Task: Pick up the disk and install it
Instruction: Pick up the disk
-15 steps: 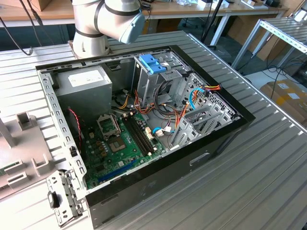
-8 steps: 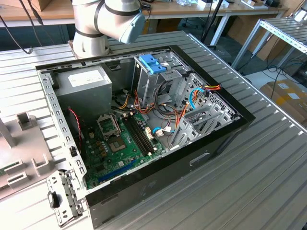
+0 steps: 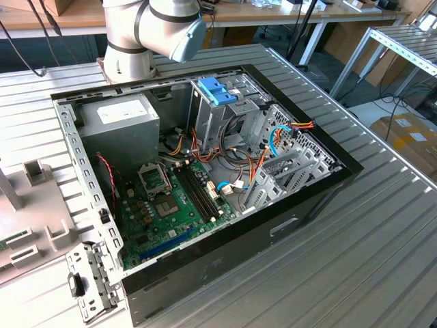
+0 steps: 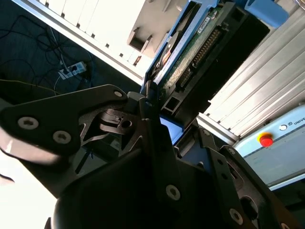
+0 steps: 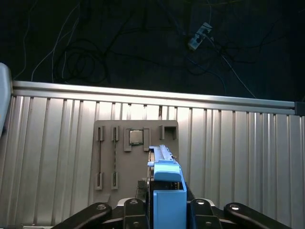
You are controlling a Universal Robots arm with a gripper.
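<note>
Our pincer (image 5: 167, 215) is closed on the disk (image 5: 167, 188), gripping the blue carrier from both sides in the first wrist view. In the second wrist view the drive's green board and connector edge stand out beyond the jaws. The disk appears to be lifted over the grey holder plate (image 5: 110, 157) on the ribbed worktop (image 5: 238, 157), though we cannot tell how far clear it is. We judge this carry goes best with a firm grip and the drive held square, so it neither slips nor tilts.
</note>
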